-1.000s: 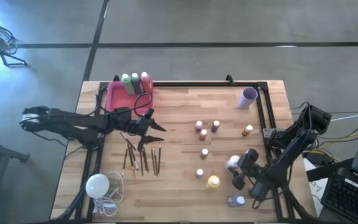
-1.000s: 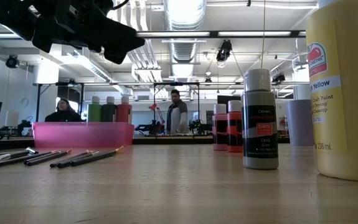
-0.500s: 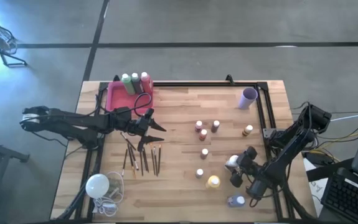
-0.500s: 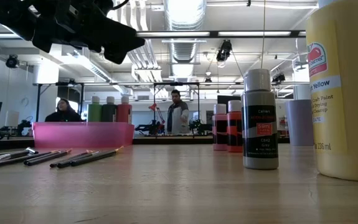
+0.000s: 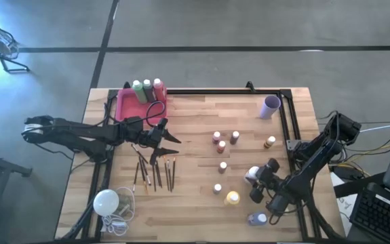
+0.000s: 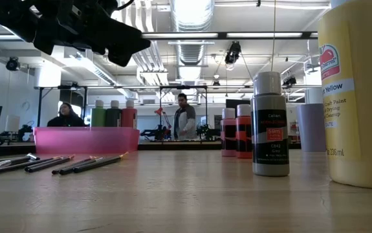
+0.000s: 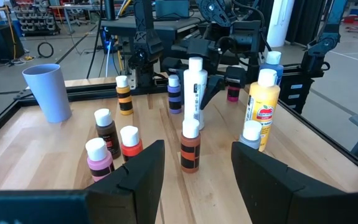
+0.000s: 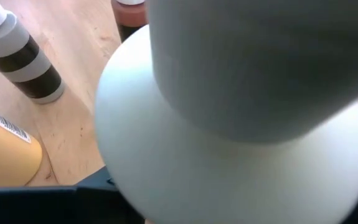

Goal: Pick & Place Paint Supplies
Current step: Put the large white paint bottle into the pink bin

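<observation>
A tall white bottle (image 5: 251, 175) stands upright on the table's right half, and my right gripper (image 5: 260, 180) is shut around it; it fills the right wrist view (image 8: 228, 155). Beside it stand a yellow bottle (image 5: 232, 198) and a purple-labelled one (image 5: 257, 219). Several small white-capped bottles (image 5: 222, 147) stand mid-table. Dark paintbrushes (image 5: 154, 173) lie flat at the left. My left gripper (image 5: 171, 146) hovers open above the brushes, empty (image 7: 194, 180). My right gripper has the white bottle between its two fingers, at the body's sides below the shoulder (image 8: 113, 180). It comes slanting down from the table's near right. The bottle stands upright with its base on the table (image 7: 195, 121). The bottle itself hides the fingertips.
A pink tray (image 5: 128, 102) at the far left holds three bottles (image 5: 147, 87). A lilac cup (image 5: 271, 106) stands at the far right. A white bulb with a cord (image 5: 105, 201) lies near the left front corner. A black frame (image 5: 286, 129) borders the table.
</observation>
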Tool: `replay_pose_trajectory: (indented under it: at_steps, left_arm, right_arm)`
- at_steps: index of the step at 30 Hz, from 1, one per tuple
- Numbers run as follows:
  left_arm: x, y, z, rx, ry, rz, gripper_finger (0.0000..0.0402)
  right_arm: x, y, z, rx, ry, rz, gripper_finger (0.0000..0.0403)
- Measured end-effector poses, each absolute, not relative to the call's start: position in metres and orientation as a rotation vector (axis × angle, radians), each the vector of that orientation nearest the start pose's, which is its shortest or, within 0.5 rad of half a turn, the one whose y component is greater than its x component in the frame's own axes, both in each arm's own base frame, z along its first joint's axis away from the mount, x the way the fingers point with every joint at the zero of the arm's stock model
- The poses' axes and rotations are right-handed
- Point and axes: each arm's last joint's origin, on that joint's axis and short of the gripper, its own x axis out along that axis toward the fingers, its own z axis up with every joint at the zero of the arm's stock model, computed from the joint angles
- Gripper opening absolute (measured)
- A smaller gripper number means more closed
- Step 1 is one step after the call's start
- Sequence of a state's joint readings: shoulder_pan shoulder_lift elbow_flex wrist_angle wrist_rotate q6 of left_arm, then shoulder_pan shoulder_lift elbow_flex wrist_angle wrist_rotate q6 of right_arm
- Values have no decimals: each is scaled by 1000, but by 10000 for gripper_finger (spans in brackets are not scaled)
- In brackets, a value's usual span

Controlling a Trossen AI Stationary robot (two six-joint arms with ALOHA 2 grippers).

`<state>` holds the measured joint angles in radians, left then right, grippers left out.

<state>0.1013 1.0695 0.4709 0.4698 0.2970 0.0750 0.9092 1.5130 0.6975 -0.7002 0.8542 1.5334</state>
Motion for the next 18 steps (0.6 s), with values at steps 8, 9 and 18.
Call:
replay_pose_trajectory:
  at_steps: [8,9,18]
  left_arm:
    - [224,14,234,49,119,-200,193]
    - [224,14,234,49,119,-200,193]
    - [224,14,234,50,119,-200,193]
  right_arm:
    - [153,159,150,232,689,-591,186]
    - [154,159,153,226,688,-588,186]
    - [162,151,192,166,684,-536,184]
